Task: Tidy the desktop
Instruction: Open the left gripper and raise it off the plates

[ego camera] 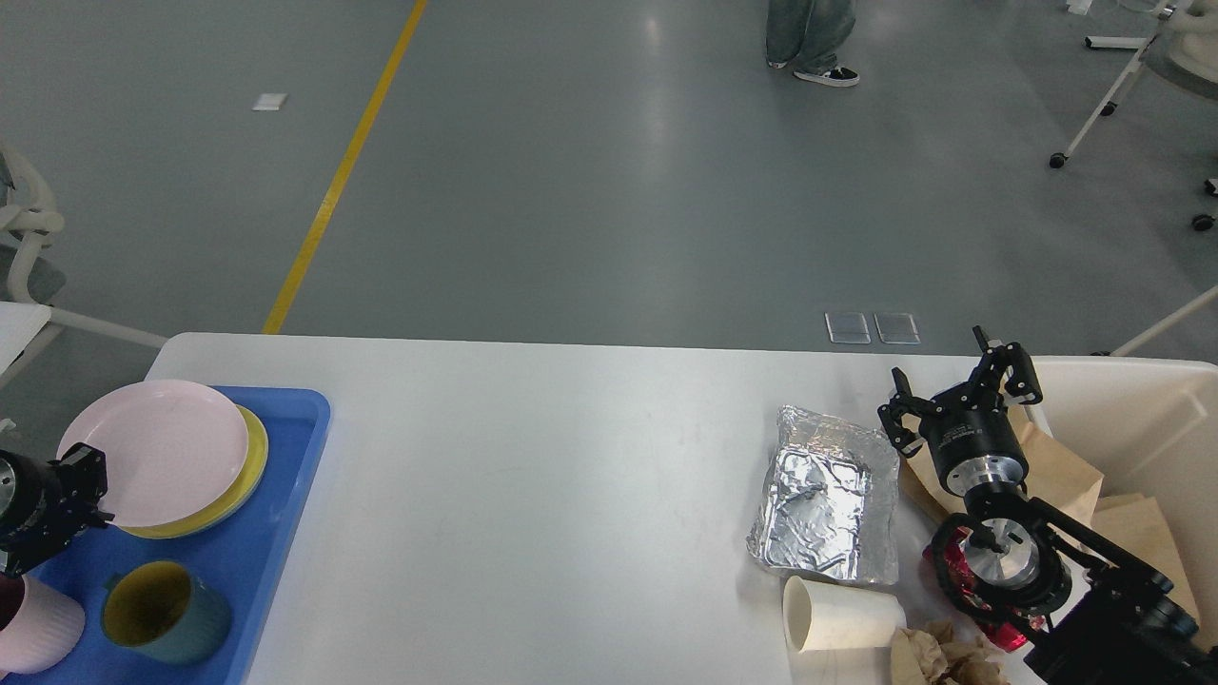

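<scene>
The white desktop [571, 495] spans the view. On its left, a blue tray [271, 542] holds a yellow plate, with a pink plate [157, 452] held just above it. My left gripper [88, 490] is at the pink plate's near-left rim and seems shut on it. On the right lie a crumpled foil tray [826, 495], a tipped paper cup [842, 618] and crumpled brown paper [942, 658]. My right gripper [956, 390] stands open and empty just right of the foil, above a brown paper bag [1061, 471].
A dark green mug [164, 611] and a pink cup [36, 626] stand in the tray's near part. A cream bin [1142, 409] with brown paper sits at the far right. A red object [952, 566] shows behind my right arm. A person's legs [809, 38] stand beyond.
</scene>
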`<control>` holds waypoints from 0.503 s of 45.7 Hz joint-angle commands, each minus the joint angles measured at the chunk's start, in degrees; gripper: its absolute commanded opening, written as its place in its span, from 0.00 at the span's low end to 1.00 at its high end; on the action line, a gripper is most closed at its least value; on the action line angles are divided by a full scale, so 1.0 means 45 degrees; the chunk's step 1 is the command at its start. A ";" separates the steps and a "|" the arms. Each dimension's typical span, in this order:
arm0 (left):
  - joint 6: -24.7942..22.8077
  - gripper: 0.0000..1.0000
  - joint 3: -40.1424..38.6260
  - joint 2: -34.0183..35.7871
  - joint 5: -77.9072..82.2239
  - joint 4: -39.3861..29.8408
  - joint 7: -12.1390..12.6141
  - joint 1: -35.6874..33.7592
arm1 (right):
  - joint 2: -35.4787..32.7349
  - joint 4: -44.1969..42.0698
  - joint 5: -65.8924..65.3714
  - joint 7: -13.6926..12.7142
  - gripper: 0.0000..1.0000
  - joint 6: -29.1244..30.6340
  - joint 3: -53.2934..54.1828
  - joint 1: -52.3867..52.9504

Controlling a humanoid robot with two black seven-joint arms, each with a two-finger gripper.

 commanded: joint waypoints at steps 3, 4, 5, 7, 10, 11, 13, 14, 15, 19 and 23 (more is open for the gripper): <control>0.0374 0.02 -0.0947 -0.0133 0.0088 0.0191 0.0046 0.0802 | 0.0000 -0.0020 0.0000 0.0000 1.00 0.0000 0.0000 -0.0020; 0.0412 0.04 -0.0967 -0.0133 0.0088 0.0191 0.0046 0.0782 | 0.0000 -0.0001 0.0000 0.0000 1.00 0.0000 0.0000 0.0000; 0.0451 0.05 -0.0967 -0.0153 0.0088 0.0191 0.0046 0.0782 | 0.0000 -0.0001 0.0000 0.0000 1.00 0.0000 0.0000 -0.0019; 0.0529 0.12 -0.0986 -0.0153 0.0088 0.0191 0.0026 0.0782 | 0.0000 -0.0020 0.0000 0.0000 1.00 0.0000 0.0000 -0.0019; 0.0685 0.34 -0.0986 -0.0153 0.0088 0.0191 0.0046 0.0782 | 0.0000 -0.0001 0.0000 0.0000 1.00 0.0000 0.0000 0.0000; 0.0763 0.42 -0.0986 -0.0153 0.0088 0.0171 0.0046 0.0802 | 0.0000 -0.0001 0.0000 0.0000 1.00 0.0000 0.0000 0.0000; 0.0939 0.56 -0.0986 -0.0172 0.0088 0.0133 0.0046 0.0782 | 0.0000 -0.0001 0.0000 0.0000 1.00 0.0000 0.0000 -0.0019; 0.0998 0.61 -0.0986 -0.0172 0.0088 0.0132 0.0046 0.0744 | 0.0000 -0.0020 0.0000 0.0000 1.00 0.0000 0.0000 0.0000; 0.1018 0.65 -0.0986 -0.0172 0.0088 0.0113 0.0046 0.0724 | 0.0000 -0.0001 0.0000 0.0000 1.00 0.0000 0.0000 -0.0019; 0.1057 0.79 -0.0986 -0.0192 0.0166 0.0113 0.0046 0.0685 | 0.0000 -0.0001 0.0000 0.0000 1.00 0.0000 0.0000 0.0000; 0.1018 0.85 -0.0986 -0.0172 0.0284 0.0132 0.0026 0.0626 | 0.0000 -0.0001 0.0000 0.0000 1.00 0.0000 0.0000 0.0000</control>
